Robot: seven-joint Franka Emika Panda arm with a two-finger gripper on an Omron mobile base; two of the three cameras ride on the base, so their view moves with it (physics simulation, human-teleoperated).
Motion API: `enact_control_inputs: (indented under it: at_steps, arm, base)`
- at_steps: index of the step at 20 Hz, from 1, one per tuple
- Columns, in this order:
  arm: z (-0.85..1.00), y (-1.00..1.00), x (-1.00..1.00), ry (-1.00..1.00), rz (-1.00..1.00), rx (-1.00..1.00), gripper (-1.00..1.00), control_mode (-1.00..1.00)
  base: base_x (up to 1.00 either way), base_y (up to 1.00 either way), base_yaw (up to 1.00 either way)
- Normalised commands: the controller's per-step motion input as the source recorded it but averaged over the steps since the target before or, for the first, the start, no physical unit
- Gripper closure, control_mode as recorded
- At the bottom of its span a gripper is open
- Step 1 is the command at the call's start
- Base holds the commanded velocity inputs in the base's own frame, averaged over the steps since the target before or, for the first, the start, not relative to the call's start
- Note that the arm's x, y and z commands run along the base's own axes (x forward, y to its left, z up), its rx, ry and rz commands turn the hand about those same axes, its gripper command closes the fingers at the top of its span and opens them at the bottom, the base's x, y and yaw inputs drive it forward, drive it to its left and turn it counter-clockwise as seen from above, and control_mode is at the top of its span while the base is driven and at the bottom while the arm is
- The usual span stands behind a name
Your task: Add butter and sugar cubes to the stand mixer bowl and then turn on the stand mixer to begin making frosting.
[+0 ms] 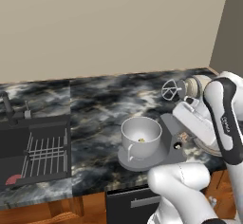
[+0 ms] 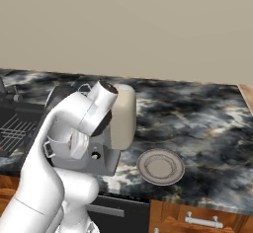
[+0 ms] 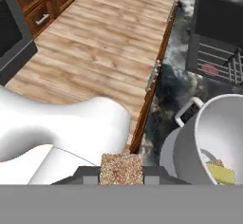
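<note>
Sugar cube (image 3: 121, 169): pinched between the closed gripper (image 3: 121, 176) fingers, off to one side of the bowl.
Bowl (image 1: 141, 136): on mixer (image 2: 120, 121) base, butter (image 3: 221, 173) already inside.
Next: center cube over bowl opening, clear the rim and whisk (image 1: 169, 89), then release low.

You had a plain beige wall (image 1: 109, 23) behind the counter, w/ a darker grey-brown wall (image 1: 228, 23) meeting it at the right corner. The countertop (image 1: 99, 104) was dark marble w/ white and tan veins. On its left side sat a black sink (image 1: 28, 137) w/ a wire rack (image 1: 45, 152) inside and a dark faucet (image 1: 7, 104) behind it. Under the counter you saw wood cabinets (image 2: 197, 219) w/ metal handles and a black drawer front (image 1: 133, 201). The floor (image 3: 99, 42) was light wood planks. Light was even, no strong shadows.
</note>
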Motion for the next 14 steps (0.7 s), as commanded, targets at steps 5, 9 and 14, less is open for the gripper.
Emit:
enact_control_inputs:
  at_steps: [5,9,14]
  arm:
    - [0.21,0.57,0.22,-0.07,0.26,-0.17,1.0,-1.0]
    - [0.16,0.44,0.38,-0.11,0.24,-0.18,1.0,-1.0]
    - [0.05,0.25,0.48,-0.17,0.2,-0.17,1.0,-1.0]
  base:
    - [0.0,0.0,0.0]
    - [0.0,0.0,0.0]
    - [0.0,0.0,0.0]
